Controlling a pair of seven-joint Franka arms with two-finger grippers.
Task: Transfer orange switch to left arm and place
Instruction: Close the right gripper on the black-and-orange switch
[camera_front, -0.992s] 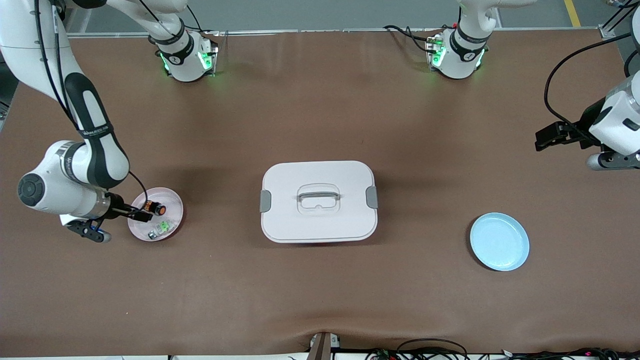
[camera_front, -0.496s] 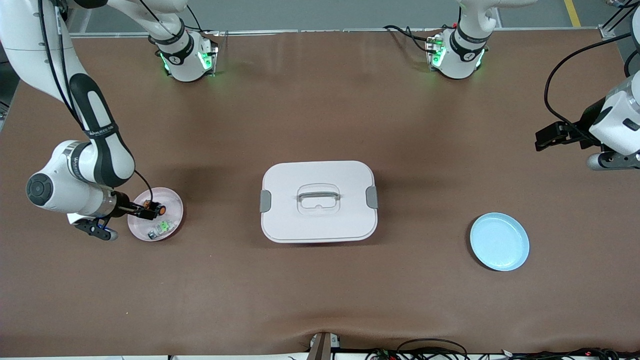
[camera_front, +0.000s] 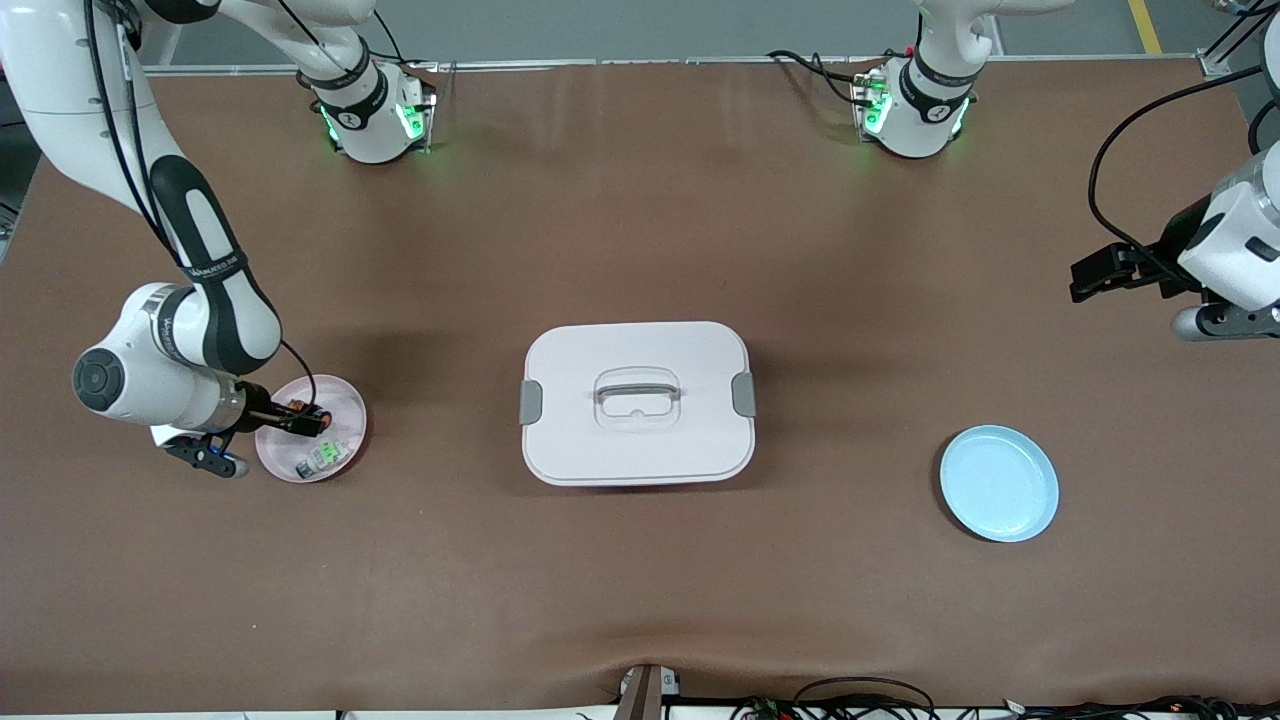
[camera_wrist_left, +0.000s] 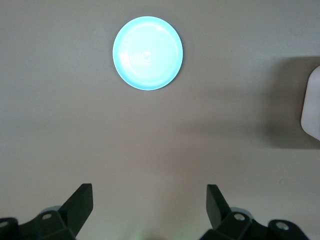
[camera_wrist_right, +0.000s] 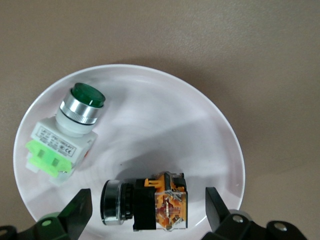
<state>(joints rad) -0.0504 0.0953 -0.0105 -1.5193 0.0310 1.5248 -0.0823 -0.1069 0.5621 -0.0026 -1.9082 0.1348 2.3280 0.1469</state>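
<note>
Right wrist view: right gripper (camera_wrist_right: 145, 210) open, fingers astride the orange switch (camera_wrist_right: 145, 202) lying on the pink plate (camera_wrist_right: 220, 135) | green push-button switch (camera_wrist_right: 65, 135) beside it | front view: box (camera_front: 637, 402) mid-frame, blue plate (camera_front: 998, 483) lower right | left gripper (camera_wrist_left: 147, 207) open, waiting over bare table at right edge

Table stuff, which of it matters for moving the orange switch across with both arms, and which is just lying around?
Part of the job:
- orange switch on the pink plate
- right gripper, fingers open around the switch
- left gripper, open, waiting over bare table
- box, to avoid
- blue plate, probably the destination

Just lying there:
- green switch, same pink plate
</note>
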